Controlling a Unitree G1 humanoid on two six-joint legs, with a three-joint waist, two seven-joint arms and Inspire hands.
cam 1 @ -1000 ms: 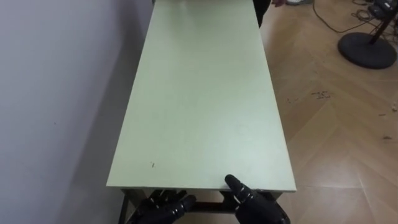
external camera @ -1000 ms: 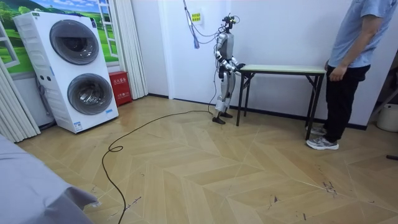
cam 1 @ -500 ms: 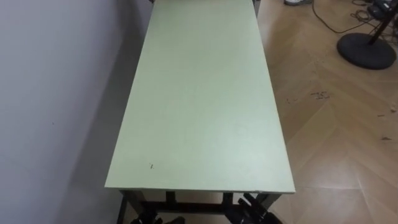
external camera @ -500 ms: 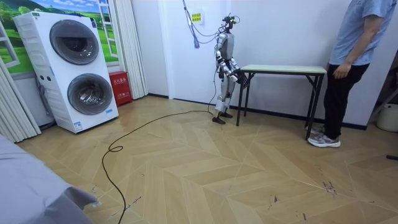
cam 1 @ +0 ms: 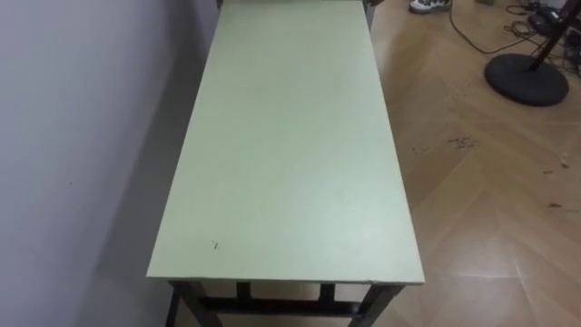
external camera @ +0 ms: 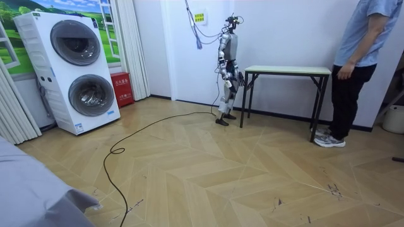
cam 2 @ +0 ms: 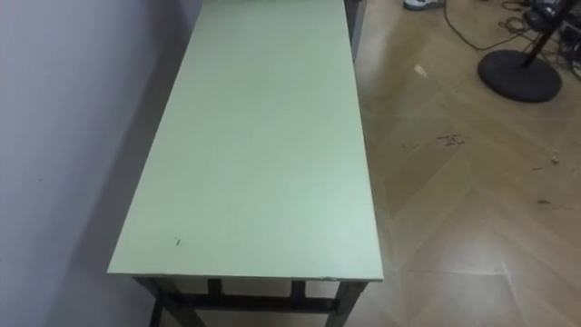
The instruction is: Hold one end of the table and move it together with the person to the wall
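I stand at the short near end of the desk (cam 1: 290, 145), its pale green top bare and stretching away from me. Its left long edge runs close along the white wall (cam 1: 82, 136). Its right long edge faces open wooden floor (cam 1: 490, 200), where a round black stand base (cam 1: 529, 80) sits well apart from the desk. In the room view my right hand (external camera: 240, 80) hangs low, just beside the desk's near end and below its top. I cannot tell whether it is clenched or released. A person (external camera: 356, 69) stands at the far end, arm by the hip, not touching the desk. Wide bare floor lies between the desk and the stacked washing machines (external camera: 79, 72).
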